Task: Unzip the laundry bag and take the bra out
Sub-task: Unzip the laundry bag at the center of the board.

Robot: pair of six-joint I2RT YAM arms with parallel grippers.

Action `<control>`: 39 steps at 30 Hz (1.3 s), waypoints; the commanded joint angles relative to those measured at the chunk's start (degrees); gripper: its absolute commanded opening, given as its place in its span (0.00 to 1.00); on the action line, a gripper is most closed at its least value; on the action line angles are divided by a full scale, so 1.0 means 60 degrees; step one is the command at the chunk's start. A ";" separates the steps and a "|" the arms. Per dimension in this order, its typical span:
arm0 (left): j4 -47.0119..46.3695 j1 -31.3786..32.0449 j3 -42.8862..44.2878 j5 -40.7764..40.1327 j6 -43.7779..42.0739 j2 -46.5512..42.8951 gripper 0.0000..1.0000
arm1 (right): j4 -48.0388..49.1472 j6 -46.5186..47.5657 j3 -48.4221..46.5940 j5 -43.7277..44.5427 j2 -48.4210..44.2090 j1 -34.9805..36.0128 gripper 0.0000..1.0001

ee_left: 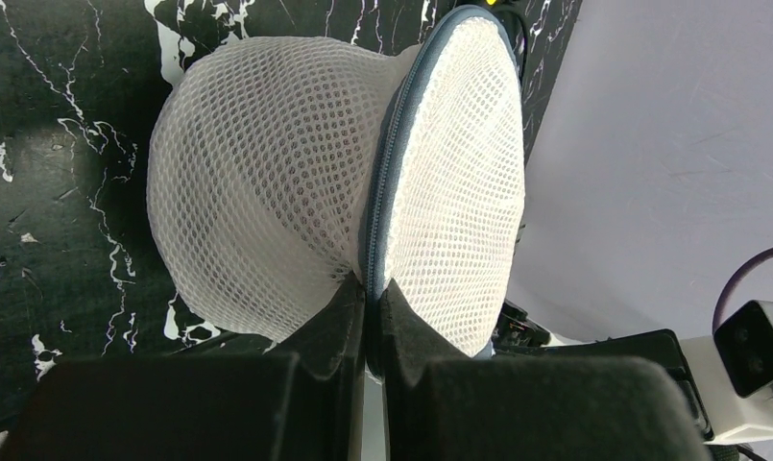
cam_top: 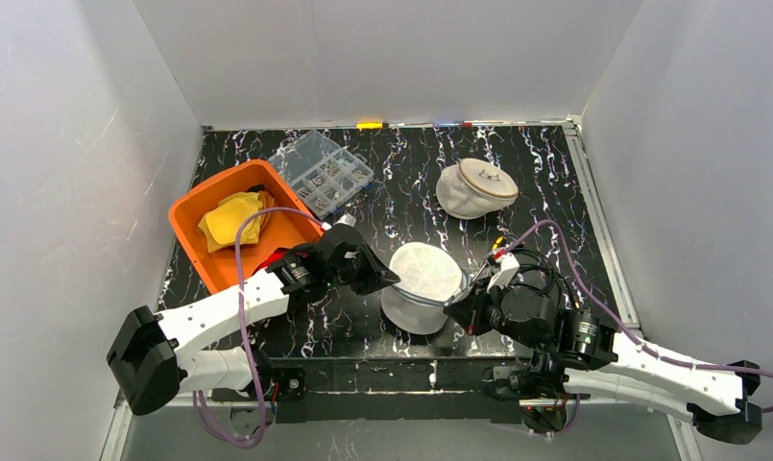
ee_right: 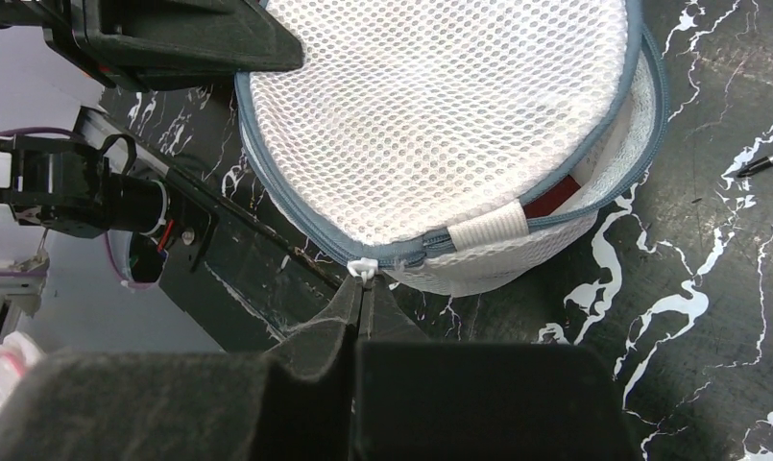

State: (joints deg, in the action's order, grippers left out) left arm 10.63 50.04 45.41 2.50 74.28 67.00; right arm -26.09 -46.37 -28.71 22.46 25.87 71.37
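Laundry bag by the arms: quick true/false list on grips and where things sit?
1. The right hand is shut on the white zipper pull. True.
2. The left hand is open, clear of the laundry bag. False: it is shut on the bag's grey zip seam.
3. The laundry bag lies in the orange bin. False: it sits on the table between the hands; the bin holds a yellow cloth.
4. A second mesh bag lies farther back. True.
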 commanded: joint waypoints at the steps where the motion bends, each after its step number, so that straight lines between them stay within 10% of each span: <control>1: 0.0254 -0.0117 -0.0204 -0.0622 -0.0103 -0.0342 0.00 | -0.0121 -0.0237 -0.0371 0.0417 -0.0063 0.0023 0.01; 4: 0.0125 -0.0119 -0.0332 -0.0668 -0.0006 -0.0424 0.00 | -0.0122 -0.0476 -0.0398 0.0464 -0.0054 0.0030 0.07; 8: -0.0177 -0.0105 -0.0559 -0.0802 0.0270 -0.0564 0.00 | 0.0171 -0.1412 -0.0244 0.0481 -0.0542 0.0029 0.54; 13: -0.0590 -0.0101 -0.0855 -0.1065 0.0596 -0.0767 0.00 | 0.0952 -0.2562 0.0260 0.0380 -0.1046 0.0038 0.85; 24: -0.2191 0.0794 -0.1617 -0.3263 0.1531 -0.1082 0.00 | 0.4052 -0.4325 0.1352 0.0587 0.0386 0.0032 0.85; 39: -0.2300 0.1686 -0.1767 -0.4657 0.1437 -0.0917 0.00 | 0.4256 -0.6524 0.1494 0.2277 0.1439 0.0031 0.75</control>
State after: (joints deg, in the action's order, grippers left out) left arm -2.52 59.00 35.22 -19.75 83.57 62.28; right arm -3.09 -80.86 -19.86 30.33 34.13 71.37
